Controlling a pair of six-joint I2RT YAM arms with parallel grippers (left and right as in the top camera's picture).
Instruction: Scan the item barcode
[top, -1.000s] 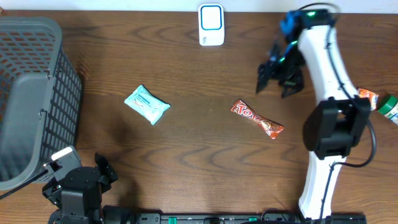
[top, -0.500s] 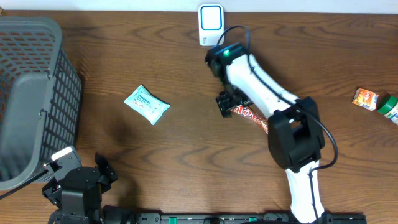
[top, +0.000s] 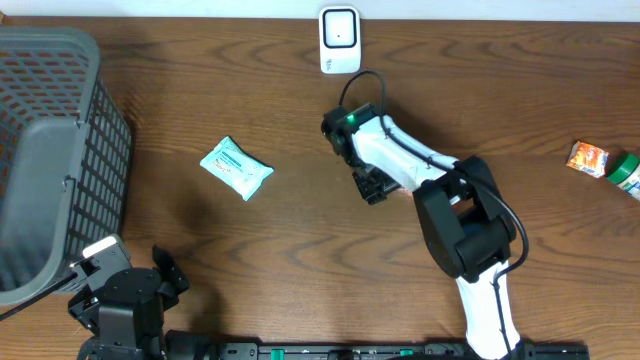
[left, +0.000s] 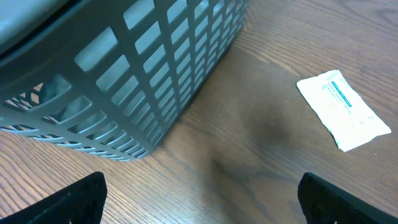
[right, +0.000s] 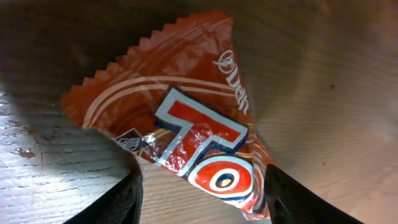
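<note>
Straddling the candy bar (right: 205, 143), the jaws of the right gripper (right: 200, 196) are held partly apart — clamped or not cannot be told; the left gripper (left: 202, 199) is spread wide, empty.

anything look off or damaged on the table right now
Nothing stands out. The red candy wrapper looks intact and lies on the table between the right gripper's open jaws; the wipes packet, basket and scanner look in order.

Work surface: dark brown wood-grain tabletop (top: 300, 250).
A pale strip (top: 200, 8) runs beyond its far edge; soft glare (right: 37, 143) lies on the grain.
</note>
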